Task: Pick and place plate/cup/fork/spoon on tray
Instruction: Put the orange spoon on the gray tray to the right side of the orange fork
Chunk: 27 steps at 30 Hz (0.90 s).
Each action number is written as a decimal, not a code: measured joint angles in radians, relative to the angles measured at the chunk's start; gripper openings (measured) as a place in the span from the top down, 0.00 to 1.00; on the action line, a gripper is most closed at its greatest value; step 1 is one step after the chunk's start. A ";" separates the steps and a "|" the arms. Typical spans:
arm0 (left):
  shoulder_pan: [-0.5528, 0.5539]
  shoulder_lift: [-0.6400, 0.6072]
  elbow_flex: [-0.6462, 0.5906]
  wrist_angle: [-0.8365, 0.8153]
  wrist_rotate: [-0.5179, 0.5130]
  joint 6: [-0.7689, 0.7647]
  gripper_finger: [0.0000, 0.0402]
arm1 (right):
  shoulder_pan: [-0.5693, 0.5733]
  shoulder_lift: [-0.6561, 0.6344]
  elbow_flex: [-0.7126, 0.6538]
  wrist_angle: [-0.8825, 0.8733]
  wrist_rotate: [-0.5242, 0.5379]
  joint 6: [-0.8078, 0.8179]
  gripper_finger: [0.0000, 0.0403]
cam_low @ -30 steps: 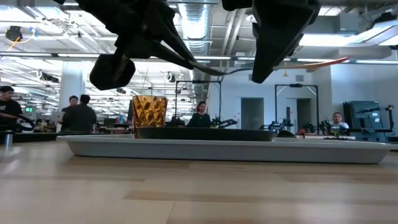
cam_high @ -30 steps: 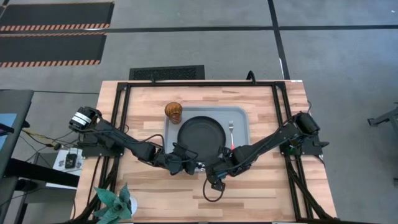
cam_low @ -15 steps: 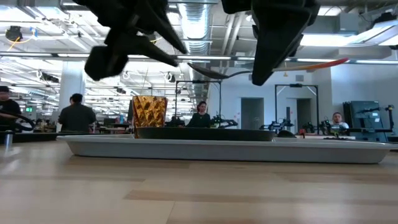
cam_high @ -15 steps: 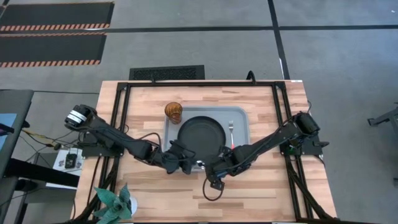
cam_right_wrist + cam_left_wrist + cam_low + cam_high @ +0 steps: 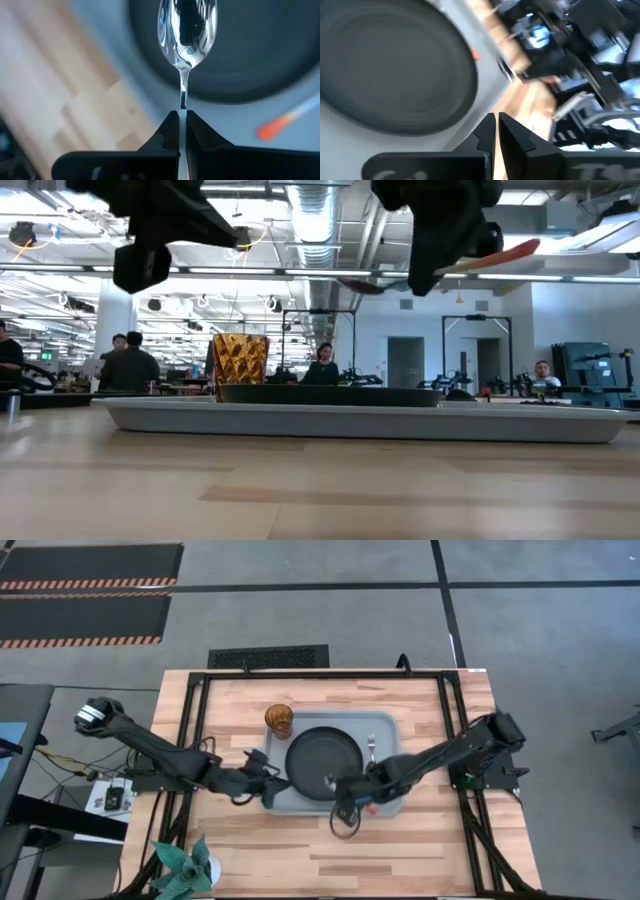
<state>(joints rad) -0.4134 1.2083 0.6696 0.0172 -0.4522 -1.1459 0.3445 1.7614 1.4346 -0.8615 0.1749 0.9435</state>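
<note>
The right gripper (image 5: 181, 117) hangs over the near edge of the tray (image 5: 384, 724), its jaws clamped on the thin neck of the spoon (image 5: 186, 35). The bowl juts straight out ahead of the fingertips and sits above the rim of the plate (image 5: 324, 757). Holding it by the neck, not the bowl, keeps the rounded end free so it can be laid flat without the fingers getting trapped under it. In the low view the spoon's red-orange handle sticks out behind the gripper, well above the tray, so there is height left to lose before any release.

The fork (image 5: 371, 752) already lies on the tray just to the right of the plate, tines pointing away from the robot and its red-orange handle toward the near rim. The cup (image 5: 279, 720) stands upright at the tray's far left corner, beside the plate; from above I cannot tell whether it sits inside the rim or just on it. The plate takes the tray's middle, which leaves only narrow strips of bare tray for cutlery.

The left gripper (image 5: 268, 777) is over the left part of the tray, jaws together and holding nothing. It is drawing back to the left, giving the right arm room.

I judge the spoon is the last piece, and the tight spot beside the fork is the likely target.
</note>
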 joint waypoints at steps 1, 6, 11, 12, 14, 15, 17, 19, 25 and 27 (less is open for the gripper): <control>0.001 -0.022 -0.039 0.053 0.000 0.025 0.98 | -0.014 -0.019 -0.015 -0.004 0.009 0.035 0.96; 0.012 -0.114 -0.165 0.239 -0.002 0.155 1.00 | -0.092 -0.123 -0.134 -0.019 0.037 0.228 0.96; 0.046 -0.194 -0.207 0.232 -0.016 0.255 1.00 | -0.168 -0.221 -0.270 -0.065 0.038 0.430 0.96; 0.057 -0.208 -0.214 0.231 -0.016 0.268 1.00 | -0.181 -0.235 -0.296 -0.071 0.045 0.460 0.96; 0.083 -0.237 -0.221 0.203 -0.003 0.291 1.00 | -0.204 -0.255 -0.342 -0.085 0.060 0.500 0.96; 0.098 -0.250 -0.223 0.194 0.009 0.302 1.00 | -0.218 -0.261 -0.362 -0.085 0.063 0.512 0.96; 0.126 -0.278 -0.229 0.183 0.040 0.327 1.00 | -0.244 -0.262 -0.397 -0.086 0.063 0.524 0.96; 0.153 -0.299 -0.230 0.165 0.071 0.355 1.00 | -0.271 -0.258 -0.421 -0.083 0.063 0.528 0.96; 0.207 -0.359 -0.230 0.126 0.103 0.394 1.00 | -0.336 -0.198 -0.448 -0.054 0.083 0.541 0.96; 0.218 -0.371 -0.230 0.119 0.103 0.392 1.00 | -0.349 -0.173 -0.449 -0.046 0.081 0.549 0.96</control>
<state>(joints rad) -0.1950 0.8368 0.4397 0.1358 -0.3488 -0.7539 -0.0042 1.5889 0.9859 -0.9076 0.2563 1.4921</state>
